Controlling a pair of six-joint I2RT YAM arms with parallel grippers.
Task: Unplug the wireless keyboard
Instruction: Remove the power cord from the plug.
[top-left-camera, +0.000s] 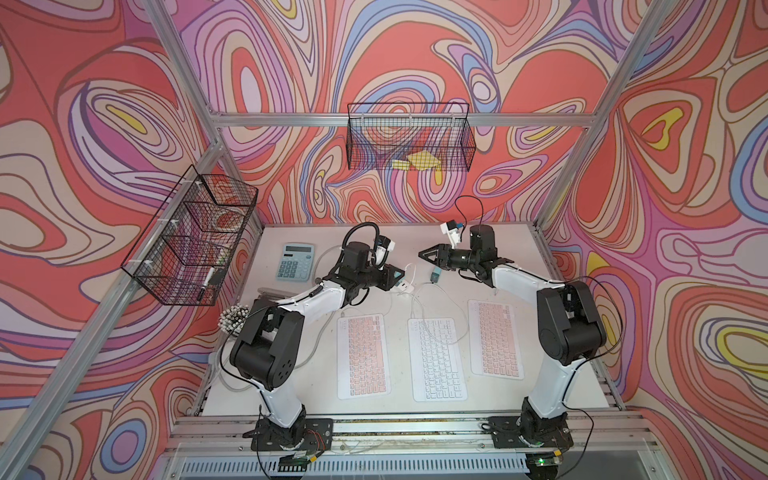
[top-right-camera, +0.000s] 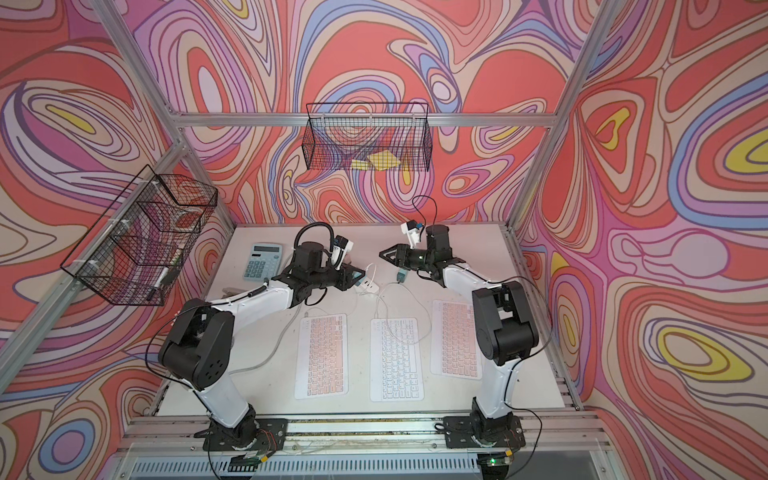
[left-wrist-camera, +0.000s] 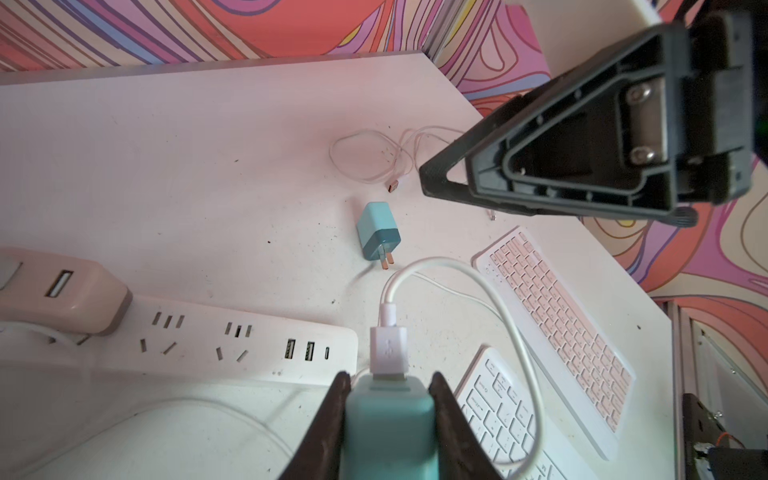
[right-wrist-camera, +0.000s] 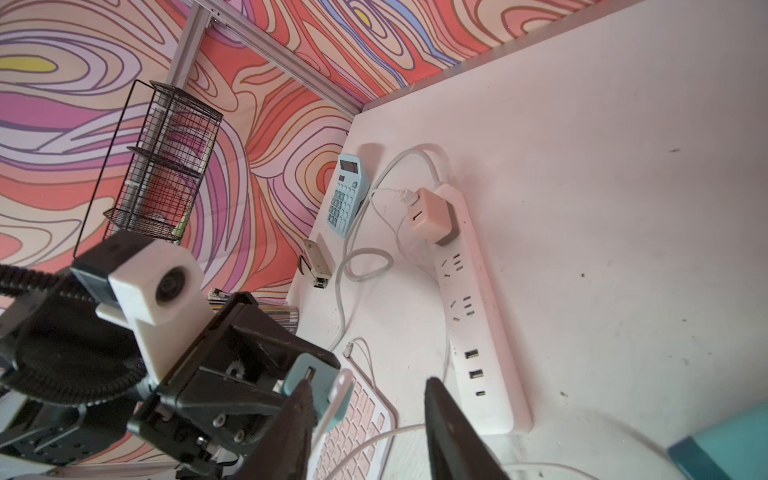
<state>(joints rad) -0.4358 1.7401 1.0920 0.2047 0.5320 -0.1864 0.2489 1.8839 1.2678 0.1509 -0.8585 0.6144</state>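
Teal charger (left-wrist-camera: 390, 432) inside left tool (left-wrist-camera: 389, 380)

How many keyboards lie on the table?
3: a pink keyboard on the left, a white keyboard in the middle, a second pink keyboard on the right. None appears hidden.

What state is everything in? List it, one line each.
left end effector: shut on teal charger
right end effector: open, empty
white cable: plugged into that charger
second teal charger: unplugged, lying loose
pink charger: plugged into power strip
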